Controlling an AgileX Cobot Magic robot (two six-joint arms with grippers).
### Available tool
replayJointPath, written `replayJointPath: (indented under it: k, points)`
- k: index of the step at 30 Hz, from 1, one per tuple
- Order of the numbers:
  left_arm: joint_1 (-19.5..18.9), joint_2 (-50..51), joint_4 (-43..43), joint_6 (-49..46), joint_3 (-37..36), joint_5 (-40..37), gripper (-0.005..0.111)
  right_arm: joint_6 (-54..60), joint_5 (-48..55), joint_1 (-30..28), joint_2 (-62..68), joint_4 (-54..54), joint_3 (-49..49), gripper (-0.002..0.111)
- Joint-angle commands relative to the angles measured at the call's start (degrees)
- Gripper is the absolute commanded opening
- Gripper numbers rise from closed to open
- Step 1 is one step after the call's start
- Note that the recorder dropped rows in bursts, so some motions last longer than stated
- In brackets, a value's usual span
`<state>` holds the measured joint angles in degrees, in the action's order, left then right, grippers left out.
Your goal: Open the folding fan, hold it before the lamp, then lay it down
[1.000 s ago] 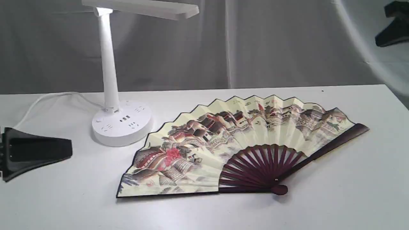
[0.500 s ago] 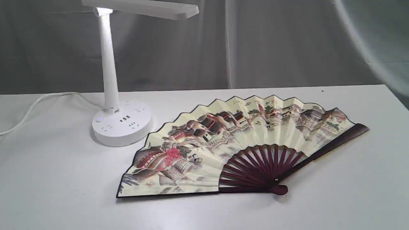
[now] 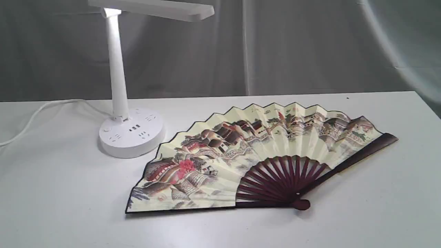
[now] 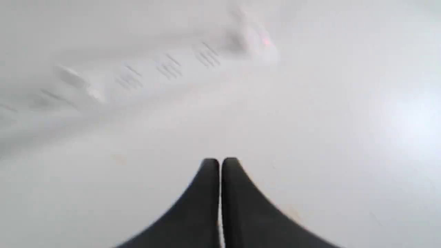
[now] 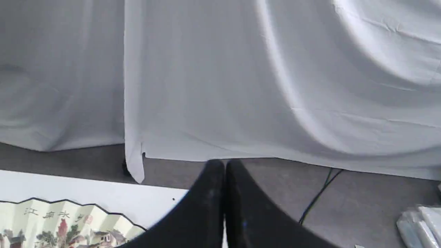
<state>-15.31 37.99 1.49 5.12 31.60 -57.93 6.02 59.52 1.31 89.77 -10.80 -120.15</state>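
Observation:
The folding fan [image 3: 255, 155] lies spread open and flat on the white table [image 3: 379, 213], painted village side up, its maroon ribs meeting at a pivot near the front. A corner of its leaf [image 5: 62, 224] shows in the right wrist view. The white lamp [image 3: 117, 69] stands at the back left, its round socket base [image 3: 131, 132] just left of the fan, its bar head overhead. Neither gripper appears in the exterior view. My left gripper [image 4: 220, 162] is shut and empty over blurred white surface. Away from the fan, my right gripper [image 5: 224, 163] is shut and empty, facing the backdrop.
The lamp's white cord [image 3: 38, 112] trails off to the left along the table. A grey cloth backdrop [image 3: 310, 48] hangs behind the table. Beyond the table's edge, the right wrist view shows grey floor with a black cable [image 5: 317, 196].
One second ago the left gripper stood at the table's left edge and the right gripper at the top right; both have since left the exterior view. The fan has not moved.

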Motion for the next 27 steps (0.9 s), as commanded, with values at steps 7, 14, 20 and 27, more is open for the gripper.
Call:
replayJointPath:
  k: [7, 14, 20, 27]
  points:
    - [0.22, 11.20, 18.00, -13.20, 8.02, -9.89, 0.000, 1.49, 5.10, 0.29, -2.24, 1.00, 1.30, 0.000]
    - [0.22, -10.92, -1.49, -1.98, 13.41, -4.69, 0.000, 2.96, -3.63, 0.29, -13.00, 4.92, 16.82, 0.000]
    - [0.22, -31.05, 0.60, -2.66, 5.49, 6.49, 0.000, 3.47, -15.49, 0.29, -29.17, 6.16, 37.03, 0.000]
    - [0.22, -37.33, 2.66, -11.86, -7.58, 19.41, 0.000, 4.17, -17.76, 0.29, -47.60, 6.60, 55.87, 0.000]
